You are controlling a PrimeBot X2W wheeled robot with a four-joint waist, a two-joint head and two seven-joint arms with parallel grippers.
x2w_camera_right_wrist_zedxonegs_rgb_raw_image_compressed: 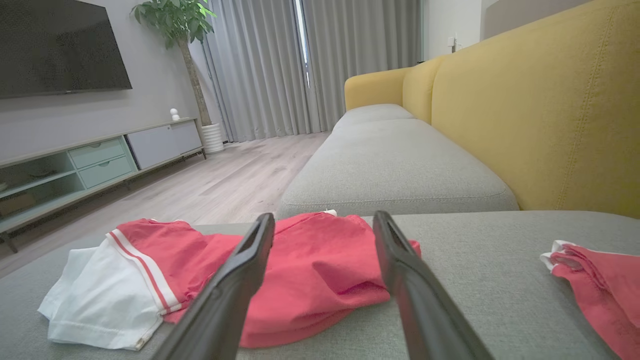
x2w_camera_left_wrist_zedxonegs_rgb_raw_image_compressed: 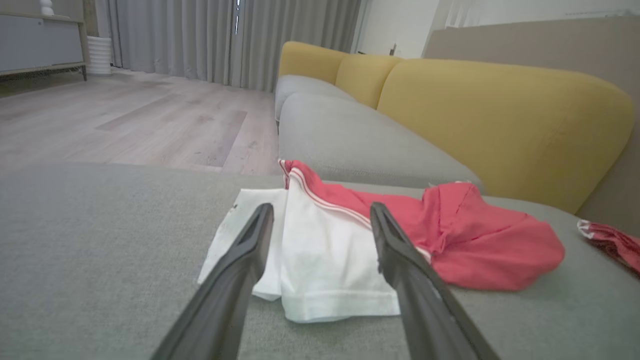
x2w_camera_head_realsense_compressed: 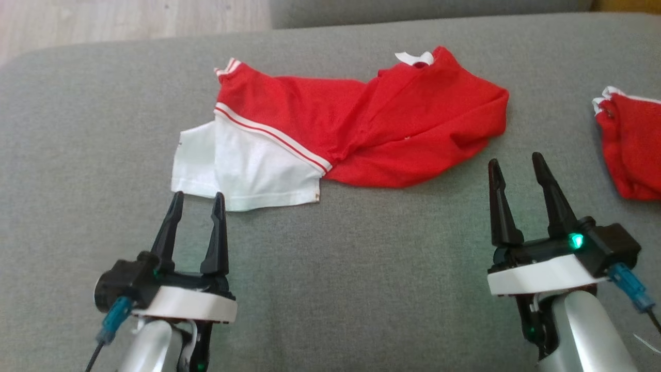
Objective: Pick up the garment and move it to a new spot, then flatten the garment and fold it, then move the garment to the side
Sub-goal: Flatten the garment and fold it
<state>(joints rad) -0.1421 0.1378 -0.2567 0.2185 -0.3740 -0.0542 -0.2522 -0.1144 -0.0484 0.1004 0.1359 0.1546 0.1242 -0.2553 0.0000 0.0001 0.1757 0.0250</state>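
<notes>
A red and white garment (x2w_camera_head_realsense_compressed: 330,129) lies rumpled across the grey cushion (x2w_camera_head_realsense_compressed: 330,268), its white part with red stripes at the left and its red part at the right. My left gripper (x2w_camera_head_realsense_compressed: 198,196) stands open just short of the white hem (x2w_camera_left_wrist_zedxonegs_rgb_raw_image_compressed: 325,260), touching nothing. My right gripper (x2w_camera_head_realsense_compressed: 516,164) is open too, a little in front of the red end (x2w_camera_right_wrist_zedxonegs_rgb_raw_image_compressed: 320,270). Both hold nothing. In the left wrist view my left gripper (x2w_camera_left_wrist_zedxonegs_rgb_raw_image_compressed: 322,214) frames the white part, and in the right wrist view my right gripper (x2w_camera_right_wrist_zedxonegs_rgb_raw_image_compressed: 324,220) frames the red part.
A second red garment (x2w_camera_head_realsense_compressed: 632,144) with white trim lies at the cushion's right edge (x2w_camera_right_wrist_zedxonegs_rgb_raw_image_compressed: 600,285). Yellow sofa backrests (x2w_camera_left_wrist_zedxonegs_rgb_raw_image_compressed: 500,115) rise behind the seat. Wooden floor (x2w_camera_left_wrist_zedxonegs_rgb_raw_image_compressed: 125,120) lies beyond the cushion's far-left edge, with a TV cabinet (x2w_camera_right_wrist_zedxonegs_rgb_raw_image_compressed: 90,160) past it.
</notes>
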